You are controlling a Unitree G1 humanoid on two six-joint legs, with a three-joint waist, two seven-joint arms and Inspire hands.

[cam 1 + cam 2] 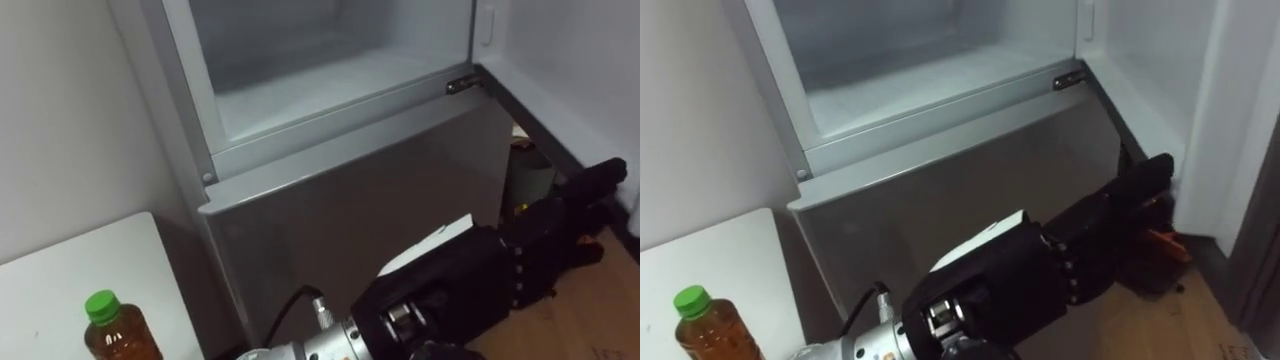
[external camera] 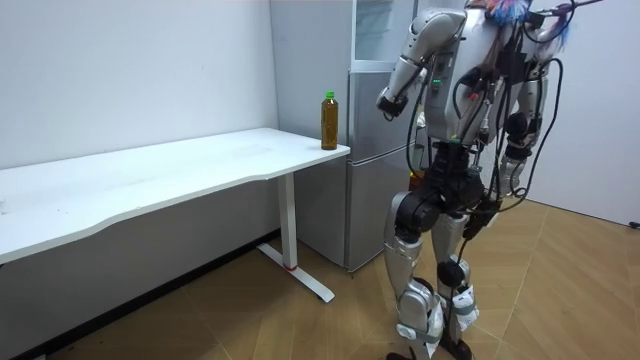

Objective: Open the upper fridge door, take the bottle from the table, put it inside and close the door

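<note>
With the upper fridge (image 1: pixel 330 70) standing open, we see the bottle (image 1: pixel 118 330) not yet picked up at the table's (image 1: pixel 60 290) corner beside the fridge — the left hand (image 1: pixel 560 235), fingers straight and empty, hovers before the lower door (image 1: pixel 350 220).

The bottle (image 1: pixel 118 330) has a bright green cap and amber-brown liquid. The tabletop (image 1: pixel 60 290) is plain white, and so are its legs (image 2: pixel 290 235). The fridge (image 1: pixel 380 180) is silver-grey outside, its upper compartment (image 1: pixel 320 70) pale white within, with a dull metal hinge (image 1: pixel 462 84). The left hand (image 1: pixel 555 240) is black, fingers (image 1: pixel 600 180) included, and its wrist is bare silver. The wall (image 1: pixel 60 120) is white. The floor (image 2: pixel 560 290) is warm brown wood in slanting planks.
</note>
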